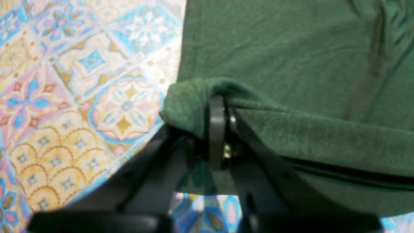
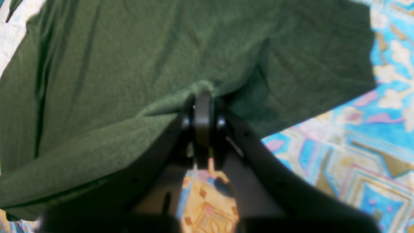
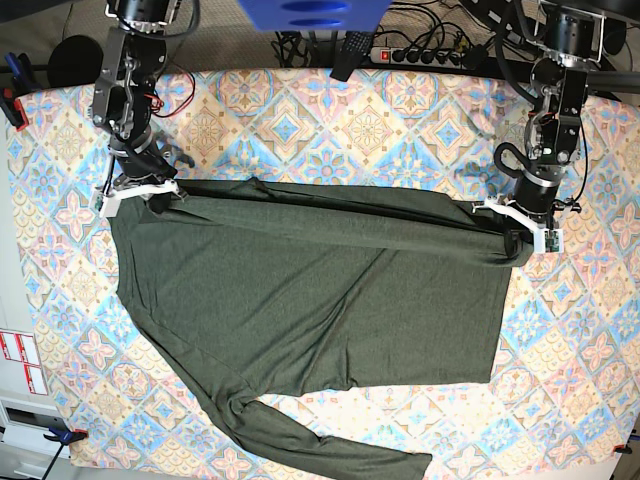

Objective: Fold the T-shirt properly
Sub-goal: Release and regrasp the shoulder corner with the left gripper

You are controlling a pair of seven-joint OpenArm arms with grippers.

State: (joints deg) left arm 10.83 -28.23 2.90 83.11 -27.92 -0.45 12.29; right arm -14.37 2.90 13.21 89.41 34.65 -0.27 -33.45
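The T-shirt (image 3: 310, 300) lies spread across the middle of the tabletop (image 3: 400, 110), its far edge rolled into a long fold and one long sleeve trailing toward 6 o'clock. The left end effector (image 1: 220, 106) is clamped on the fold's end at 3 o'clock; the right end effector (image 2: 203, 97) is pinched shut on the cloth at 9 o'clock. At 8 o'clock, beyond the patterned cover, lie a power strip (image 3: 425, 55) and tangled cables (image 3: 470, 35). Nothing lies on the shirt.
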